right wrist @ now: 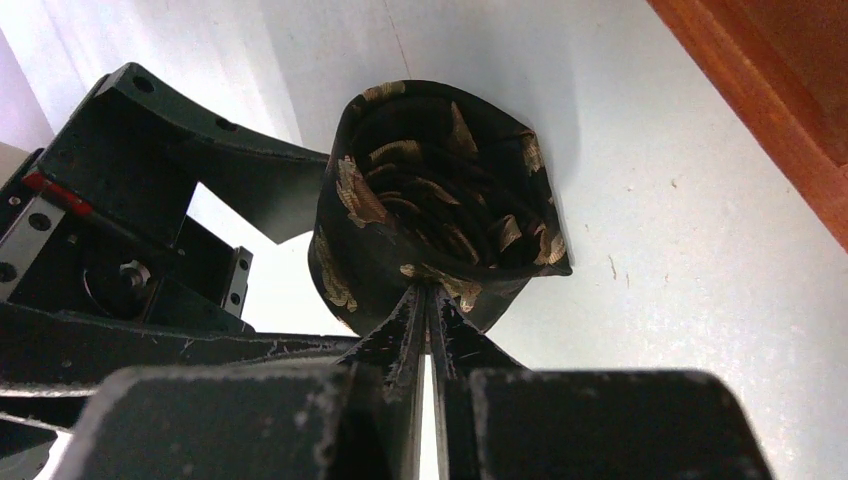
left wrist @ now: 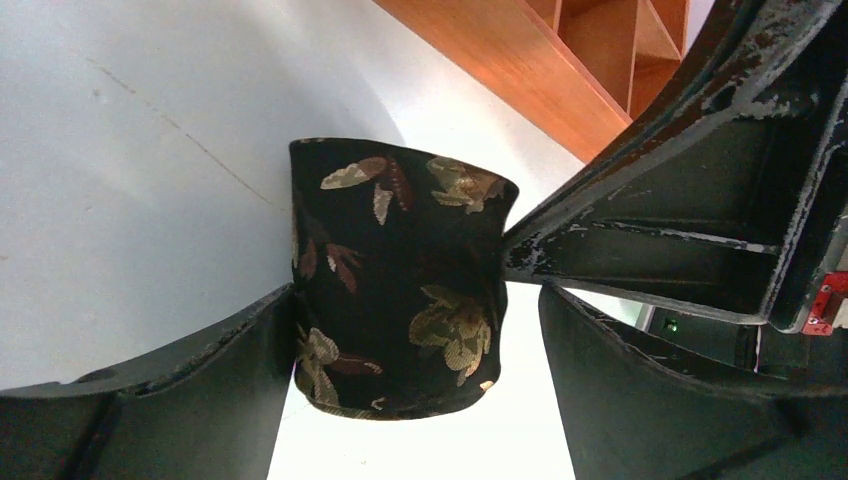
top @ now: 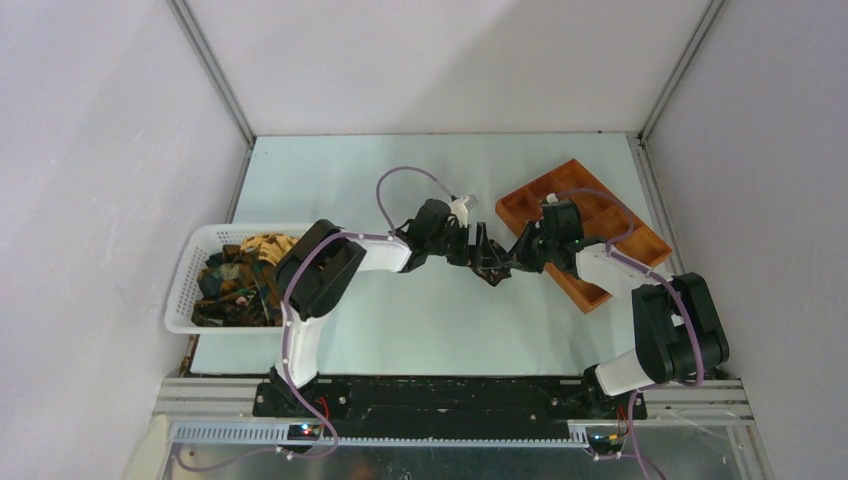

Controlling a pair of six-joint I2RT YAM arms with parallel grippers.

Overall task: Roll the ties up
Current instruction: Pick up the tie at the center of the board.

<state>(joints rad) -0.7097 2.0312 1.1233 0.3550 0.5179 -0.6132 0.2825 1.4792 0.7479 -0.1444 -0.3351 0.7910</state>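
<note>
A dark tie with gold and brown leaves, rolled into a coil [right wrist: 440, 190], stands on end on the table just left of the orange tray. My right gripper [right wrist: 428, 290] is shut on the coil's near wall, pinching the fabric. My left gripper [left wrist: 415, 300] is open around the same coil [left wrist: 400, 280]: its left finger [left wrist: 250, 350] touches the roll, and the right finger [left wrist: 620, 380] stands off with a gap. From above, both grippers meet at the coil [top: 492, 268] mid-table. More ties [top: 240, 275] lie heaped in the white basket.
The white mesh basket [top: 190, 270] sits at the table's left edge. The orange compartment tray [top: 520, 205] lies slanted at the right, close behind the coil, with its wooden wall [left wrist: 520, 60] near my left fingers. White walls enclose the table.
</note>
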